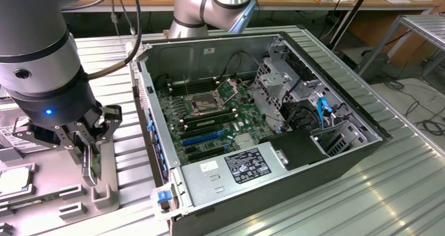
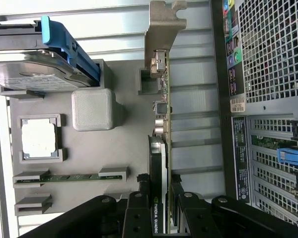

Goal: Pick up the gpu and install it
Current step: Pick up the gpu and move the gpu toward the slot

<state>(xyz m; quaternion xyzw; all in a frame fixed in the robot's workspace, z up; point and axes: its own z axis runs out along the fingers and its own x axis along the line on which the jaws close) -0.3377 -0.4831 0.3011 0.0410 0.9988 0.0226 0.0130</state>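
The gpu (image 2: pixel 167 124) hangs on edge from my gripper above a grey holder tray (image 2: pixel 119 148), its green board and black cooler seen edge-on and its silver end bracket (image 2: pixel 161 29) clear of the tray slot. My gripper (image 2: pixel 159 198) straddles the card's fan end, with a finger (image 2: pixel 139 193) pressed on each face, so it is shut on the card. In the exterior view my gripper (image 1: pixel 91 171) holds the gpu (image 1: pixel 87 160) over the tray (image 1: pixel 104 197), at the exterior view's left of the open computer case (image 1: pixel 347 111).
The case lies open with its motherboard (image 1: pixel 208 111), blue expansion slots (image 1: pixel 201 137) and power supply (image 1: pixel 240 168) showing. The tray holds a silver hard drive (image 2: pixel 35 74), a processor (image 2: pixel 38 138) and a memory stick (image 2: pixel 69 177). The case's perforated rear panel (image 2: pixel 273 59) is close beside the card. A second arm (image 1: pixel 208 7) stands behind.
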